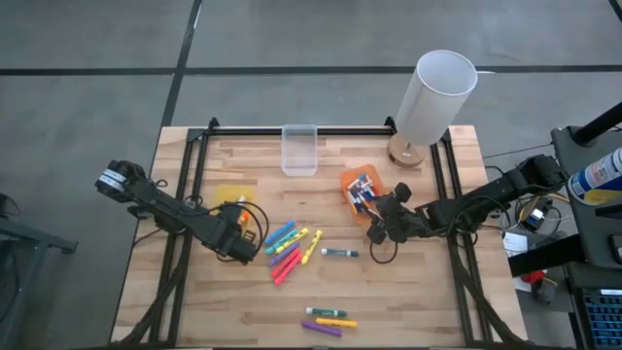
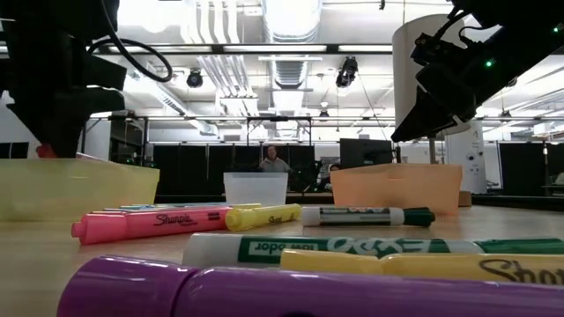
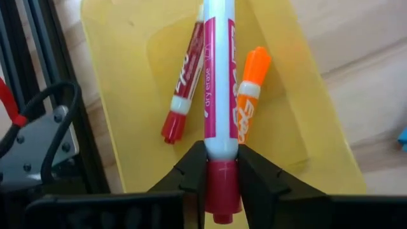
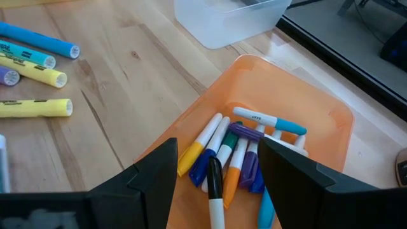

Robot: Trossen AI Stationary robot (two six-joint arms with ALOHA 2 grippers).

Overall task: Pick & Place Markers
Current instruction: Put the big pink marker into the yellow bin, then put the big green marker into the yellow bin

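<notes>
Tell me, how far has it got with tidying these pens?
Partway. The orange bin already holds several markers, the yellow bin two. The left gripper grips a red-capped marker over the yellow bin. A dozen or so loose markers remain on the table.

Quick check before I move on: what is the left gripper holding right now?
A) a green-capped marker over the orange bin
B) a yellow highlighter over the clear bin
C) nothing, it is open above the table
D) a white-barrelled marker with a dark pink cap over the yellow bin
D: the left wrist view shows the left gripper shut on the dark pink cap of a white-barrelled marker, above the yellow bin that already holds two slim markers.
</notes>
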